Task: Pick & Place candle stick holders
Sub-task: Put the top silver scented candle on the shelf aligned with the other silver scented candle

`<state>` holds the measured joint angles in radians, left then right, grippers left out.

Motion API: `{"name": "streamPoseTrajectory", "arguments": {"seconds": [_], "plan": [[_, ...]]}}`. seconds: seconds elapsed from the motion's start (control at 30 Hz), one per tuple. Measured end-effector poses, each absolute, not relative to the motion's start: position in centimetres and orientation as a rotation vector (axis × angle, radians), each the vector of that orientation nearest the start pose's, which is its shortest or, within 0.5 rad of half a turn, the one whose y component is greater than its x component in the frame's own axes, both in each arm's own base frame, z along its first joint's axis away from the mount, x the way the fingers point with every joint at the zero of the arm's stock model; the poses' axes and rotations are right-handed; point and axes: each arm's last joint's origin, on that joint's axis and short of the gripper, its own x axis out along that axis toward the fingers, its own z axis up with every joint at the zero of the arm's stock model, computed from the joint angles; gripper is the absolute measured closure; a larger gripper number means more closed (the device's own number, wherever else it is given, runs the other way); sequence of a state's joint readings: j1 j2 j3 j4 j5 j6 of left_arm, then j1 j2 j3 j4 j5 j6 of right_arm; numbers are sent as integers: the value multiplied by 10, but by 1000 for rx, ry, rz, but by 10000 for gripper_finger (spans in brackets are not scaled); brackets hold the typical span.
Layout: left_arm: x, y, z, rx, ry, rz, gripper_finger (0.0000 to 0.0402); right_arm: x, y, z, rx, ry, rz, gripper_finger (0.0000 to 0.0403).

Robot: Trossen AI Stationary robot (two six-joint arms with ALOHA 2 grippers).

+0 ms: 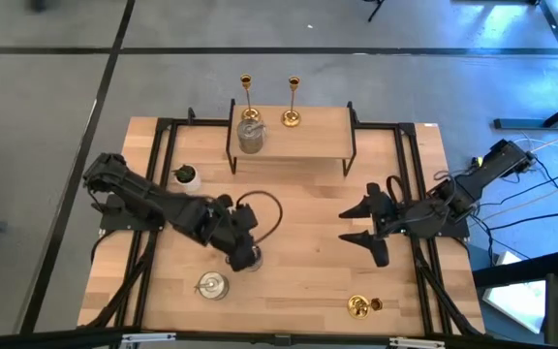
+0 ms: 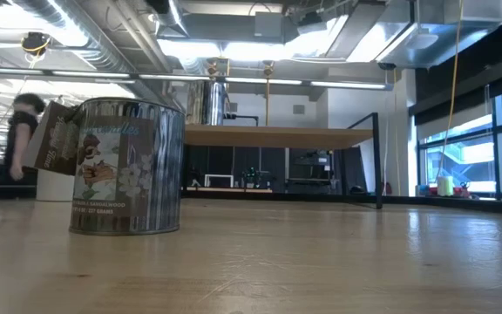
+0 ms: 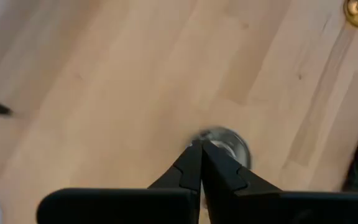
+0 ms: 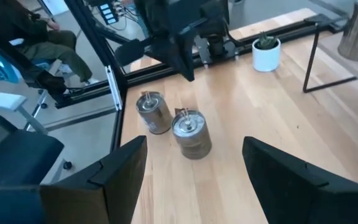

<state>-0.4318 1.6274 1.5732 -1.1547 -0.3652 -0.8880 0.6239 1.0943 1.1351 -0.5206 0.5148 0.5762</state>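
Left gripper (image 1: 243,254) over silvery holder (image 1: 247,258)

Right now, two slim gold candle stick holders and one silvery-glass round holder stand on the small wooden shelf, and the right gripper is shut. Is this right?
Not quite: the right gripper is open, its fingers standing wide apart in the right wrist view. The rest holds: in the high view two slim gold candle stick holders and one silvery-glass round holder stand on the small wooden shelf.
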Motion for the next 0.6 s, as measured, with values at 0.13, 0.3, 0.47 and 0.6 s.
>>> {"name": "streamPoseTrajectory", "arguments": {"seconds": [0.13,0.3,0.47,0.6], "plan": [[290,-140,305,-391,1095,480,399,194,122,361,317,432,-23,133],[291,-170,284,-427,1188,326,399,197,121,360,306,420,-70,133],[304,-194,270,-473,1182,166,399,200,116,361,313,401,-106,133],[318,-203,243,-455,1251,120,400,201,113,361,316,399,-118,133]]}}
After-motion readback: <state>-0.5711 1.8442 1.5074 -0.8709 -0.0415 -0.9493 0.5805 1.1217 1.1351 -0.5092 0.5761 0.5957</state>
